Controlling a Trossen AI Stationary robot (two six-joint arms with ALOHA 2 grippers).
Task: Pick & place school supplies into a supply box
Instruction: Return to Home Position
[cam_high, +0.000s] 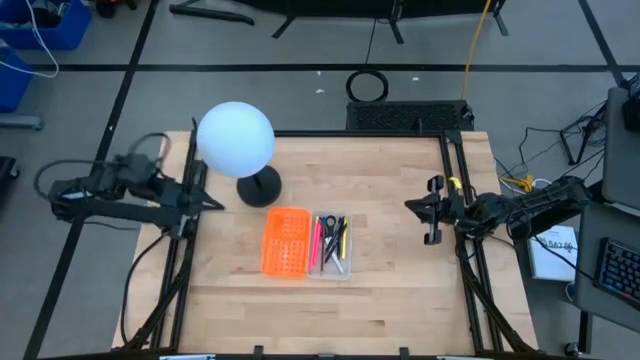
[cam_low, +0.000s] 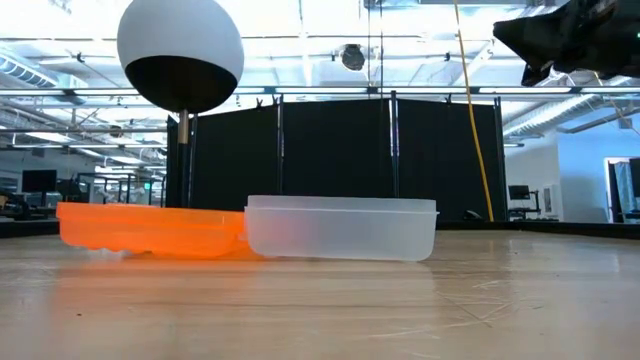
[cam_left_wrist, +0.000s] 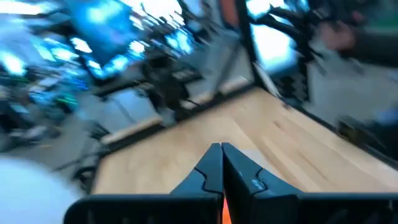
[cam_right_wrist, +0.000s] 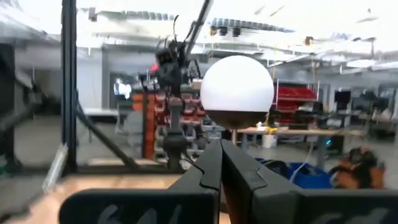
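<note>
Left arm and right arm matte black, boxy segments, tapered wedge fingers, small yellow detail at right wrist

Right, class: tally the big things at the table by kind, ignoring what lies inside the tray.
Lamp: 1
Orange panel: 1
Clear tray: 1
Robot arms: 2, left arm and right arm, one each side
Total: 5

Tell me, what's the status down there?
Left claw shut, left table edge. Right claw shut, right edge. Pens in supply box. Lamp behind, not blocking.
</note>
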